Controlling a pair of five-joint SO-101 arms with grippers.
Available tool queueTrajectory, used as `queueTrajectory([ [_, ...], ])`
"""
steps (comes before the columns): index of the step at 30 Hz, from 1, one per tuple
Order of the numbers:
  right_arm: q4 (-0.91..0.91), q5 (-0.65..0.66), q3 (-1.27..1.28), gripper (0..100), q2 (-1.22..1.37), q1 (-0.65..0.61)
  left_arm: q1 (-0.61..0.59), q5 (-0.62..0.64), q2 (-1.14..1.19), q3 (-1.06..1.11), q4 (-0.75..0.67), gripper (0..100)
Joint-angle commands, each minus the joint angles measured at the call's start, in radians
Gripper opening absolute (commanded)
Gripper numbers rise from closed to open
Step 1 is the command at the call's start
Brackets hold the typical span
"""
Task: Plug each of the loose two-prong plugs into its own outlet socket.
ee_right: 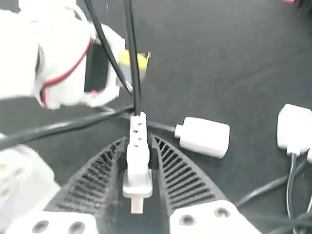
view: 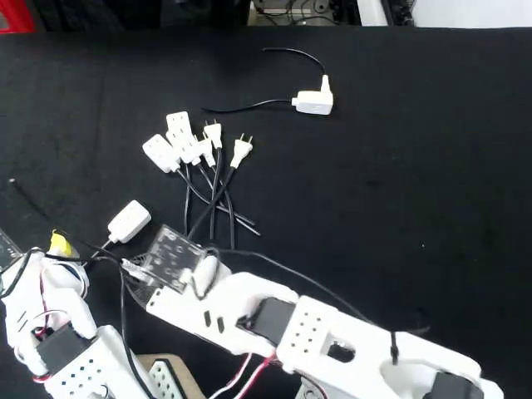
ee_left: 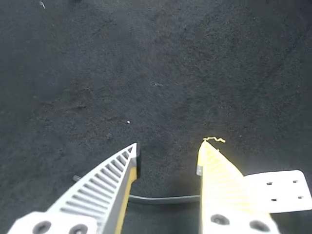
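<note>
One plug [ee_right: 137, 180] is clamped in R gripper [ee_right: 139, 141], L gripper [ee_left: 169, 145] is held open & empty, other plugs [view: 241, 150] are left loose nr sockets [view: 162, 154].

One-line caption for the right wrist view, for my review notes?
Right gripper shut on a white two-prong plug above the black table, a white outlet socket lying close by.

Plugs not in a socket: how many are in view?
3. One plug and a second plug lie side by side in the middle bundle; a third plug is clamped in the right tool. Others may hide among the cables.
</note>
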Motion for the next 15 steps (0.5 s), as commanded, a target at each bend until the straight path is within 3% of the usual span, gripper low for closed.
queueTrajectory([
  [1, -0.137, 0.008, 0.027, 1.1, -0.039, 0.041, 0.007, 0.055, -0.008, -0.053, -0.021, 21],
  [5, -0.293, 0.011, 0.096, 1.1, -0.041, 0.054, 0.039, 0.161, -0.008, -0.107, -0.021, 21],
  [15, -0.387, 0.012, 0.127, 1.1, -0.041, 0.132, 0.386, 0.172, -0.009, -0.265, -0.015, 21],
])
